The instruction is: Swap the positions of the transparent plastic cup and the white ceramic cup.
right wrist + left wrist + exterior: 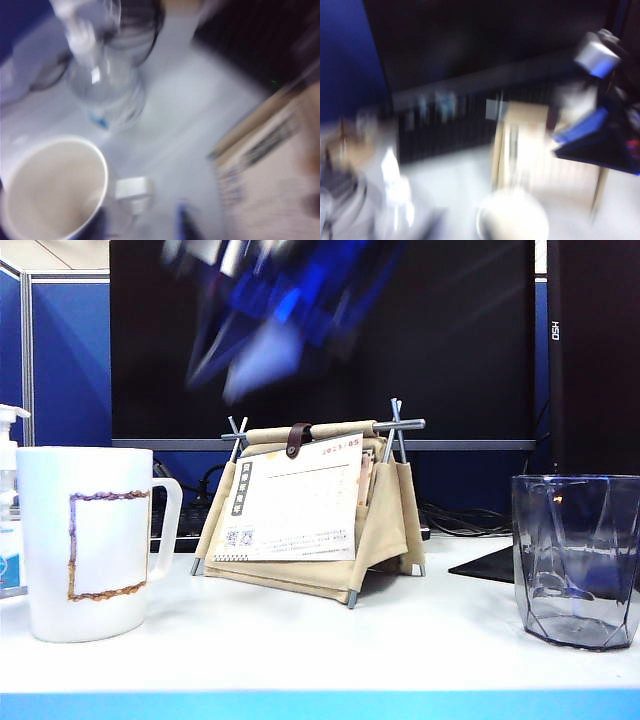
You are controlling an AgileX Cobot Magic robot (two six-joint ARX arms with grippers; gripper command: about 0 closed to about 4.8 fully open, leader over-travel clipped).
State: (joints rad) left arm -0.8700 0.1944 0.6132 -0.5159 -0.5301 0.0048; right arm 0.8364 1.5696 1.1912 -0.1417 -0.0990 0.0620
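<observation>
The white ceramic cup (88,540), a tall mug with a brownish rectangle outline, stands at the table's left. It also shows from above as the white ceramic cup (52,187) and, blurred, the white ceramic cup (512,217). The transparent plastic cup (575,560), faceted and grey-blue, stands at the right. My right gripper (250,340) is a blue blur high above the table's middle. In its own wrist view the right gripper (142,225) is open, its two fingertips apart above the mug's handle (134,192). The left wrist view shows this right gripper (590,132) too. My left gripper shows only as blurred fingertips at the bottom of its own wrist view.
A beige fabric stand with a calendar card (300,505) sits between the cups at mid table. A clear pump bottle (102,85) stands behind the mug at the far left. A dark monitor (400,340) fills the back, and black cables lie behind the stand.
</observation>
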